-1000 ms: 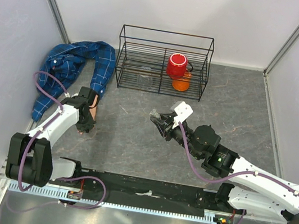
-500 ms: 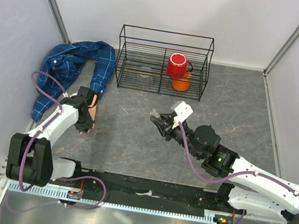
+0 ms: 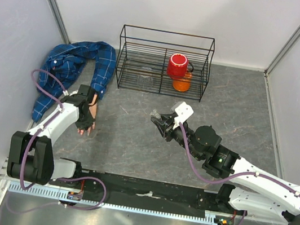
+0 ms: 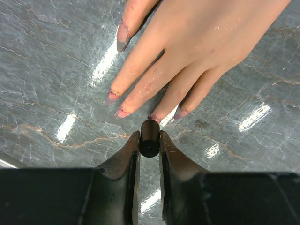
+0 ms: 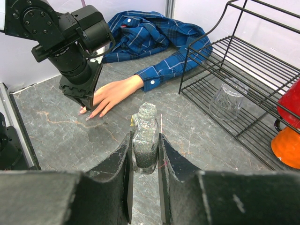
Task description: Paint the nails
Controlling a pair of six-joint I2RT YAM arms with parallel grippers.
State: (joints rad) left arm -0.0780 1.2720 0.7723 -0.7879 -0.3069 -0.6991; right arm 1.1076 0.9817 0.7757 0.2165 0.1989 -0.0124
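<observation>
- Currently, the left fingers are nearly closed, pinching a small dark brush cap upright between them.
- Cap hangs just off the tips of the fake hand; its far end sits right at one fingertip, second from the hand's outer edge in the left wrist view.
- Fake hand lies palm down on the grey marbled desk, left of centre, digits spread and pointing toward the arm bases.
- The nails show pinkish-purple smears; the thumb nail looks greyish.
- Blue plaid sleeve runs from the wrist back to the far left corner.
- Right fingers are clamped on a small glittery bottle, held upright above mid-desk, well apart from the hand.
- Black wire rack stands at the back; red cup, an orange item and a clear glass sit inside.
</observation>
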